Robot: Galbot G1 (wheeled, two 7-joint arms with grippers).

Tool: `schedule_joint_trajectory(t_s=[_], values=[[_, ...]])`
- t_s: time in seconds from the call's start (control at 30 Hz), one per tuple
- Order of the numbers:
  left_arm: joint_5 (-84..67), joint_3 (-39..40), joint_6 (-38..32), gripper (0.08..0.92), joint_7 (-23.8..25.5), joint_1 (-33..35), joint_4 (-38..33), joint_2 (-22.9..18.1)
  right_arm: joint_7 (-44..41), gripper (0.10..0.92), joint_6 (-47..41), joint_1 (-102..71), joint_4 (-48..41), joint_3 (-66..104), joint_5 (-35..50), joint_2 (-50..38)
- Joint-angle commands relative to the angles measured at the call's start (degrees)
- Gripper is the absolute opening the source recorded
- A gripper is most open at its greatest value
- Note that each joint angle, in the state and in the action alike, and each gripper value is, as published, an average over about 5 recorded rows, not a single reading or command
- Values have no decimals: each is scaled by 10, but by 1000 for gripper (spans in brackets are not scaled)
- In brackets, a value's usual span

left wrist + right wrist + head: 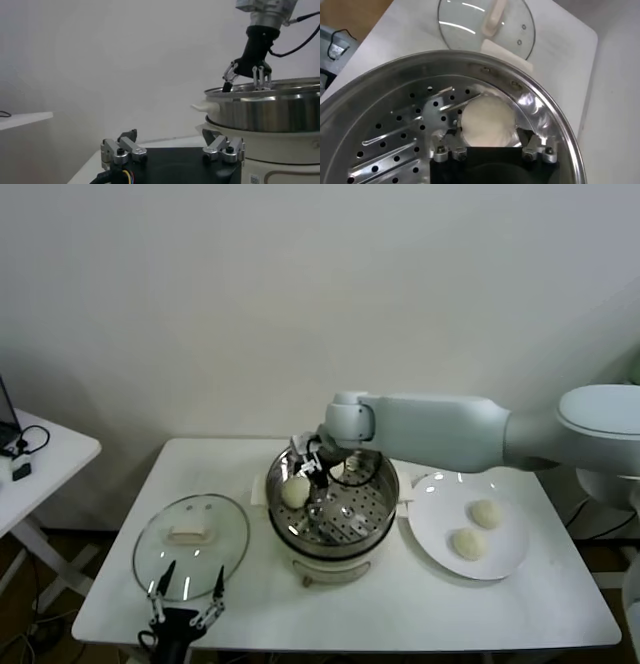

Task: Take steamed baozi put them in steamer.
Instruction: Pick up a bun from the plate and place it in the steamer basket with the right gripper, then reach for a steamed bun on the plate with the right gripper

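The steamer (372, 526), a shiny steel pot on a cream base, stands mid-table. One baozi (295, 492) lies on its perforated tray at the left side. A pale round shape (340, 471) behind the gripper looks like another bun. Two more baozi (486, 513) (467, 543) lie on the white plate (432, 524). My right gripper (308, 469) hovers at the steamer rim just over the left bun. In the right wrist view its fingers (451, 139) are spread either side of that baozi (487, 119), with a gap on one side. My left gripper (192, 576) is open and empty at the table's front left.
A round glass lid (190, 546) with a cream handle lies flat left of the steamer, right under my left gripper. A small side table (40, 459) with cables stands at the far left. The plate sits right of the steamer.
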Motion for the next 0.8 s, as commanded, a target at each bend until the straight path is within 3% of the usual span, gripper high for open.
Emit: schedule_joint_trajectory(t_s=[0.03,0.4,0.8], values=[[0,1,1,823,0,3,-3,-15,-22,816,12,50,25,-11,35,-44],[2,1,2,823,0,6,-8,-17,-163,823,94,252,124,-191,60,-255],[11,7,3,823,0,6,-11,-22,-146,823,110,144,131,-195,-91,-416]])
